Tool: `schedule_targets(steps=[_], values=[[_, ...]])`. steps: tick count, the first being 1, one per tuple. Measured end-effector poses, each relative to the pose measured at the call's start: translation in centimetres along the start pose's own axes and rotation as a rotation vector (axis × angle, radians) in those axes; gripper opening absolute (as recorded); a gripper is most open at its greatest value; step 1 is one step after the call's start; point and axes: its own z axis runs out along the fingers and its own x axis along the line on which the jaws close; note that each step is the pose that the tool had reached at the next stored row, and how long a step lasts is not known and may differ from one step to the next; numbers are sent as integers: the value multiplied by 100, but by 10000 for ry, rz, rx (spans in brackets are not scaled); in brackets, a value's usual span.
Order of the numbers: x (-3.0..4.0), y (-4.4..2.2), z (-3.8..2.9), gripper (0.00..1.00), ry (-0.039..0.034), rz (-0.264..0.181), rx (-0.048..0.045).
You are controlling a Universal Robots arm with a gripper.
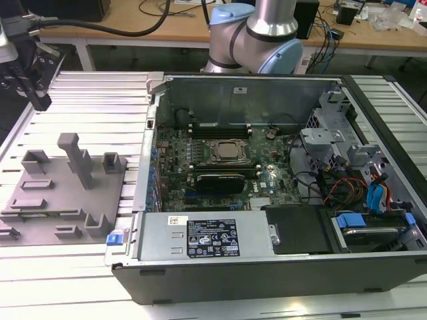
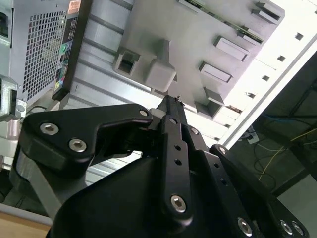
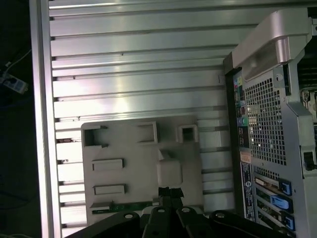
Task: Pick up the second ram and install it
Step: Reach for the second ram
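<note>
Second ram lies in grey fixture beside computer case; tool near.

The second ram is seen as a long, narrow green stick, seated lengthwise along one edge of the grey holder; its edge is also glimpsed in the second wrist view.

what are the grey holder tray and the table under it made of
The holder tray looks like matte grey plastic, perhaps printed: dull, even colour, with blocky moulded pockets. The table looks like bare aluminium: bright silvery slats with long grooves and glare.
</note>
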Motion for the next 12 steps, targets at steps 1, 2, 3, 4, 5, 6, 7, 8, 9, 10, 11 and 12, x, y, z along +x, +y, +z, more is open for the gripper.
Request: schedule_targets(steps=[1,2,3,4,5,6,7,8,9,10,11,12], values=[[9,-1,0,11,0,0,0],[35,-3,0,11,0,0,0],[56,-4,1,11,0,1,-1],[81,-6,0,11,0,1,0],[101,-7,0,11,0,0,0],[114,-9,-1,11,0,0,0],[128,-9,-1,11,0,1,0],[148,-11,-1,11,0,1,0],[185,-14,-1,11,0,1,0],[216,-16,-2,11,-1,1,0],[237,-18,-2,11,0,0,0],[267,-20,-2,11,0,0,0]])
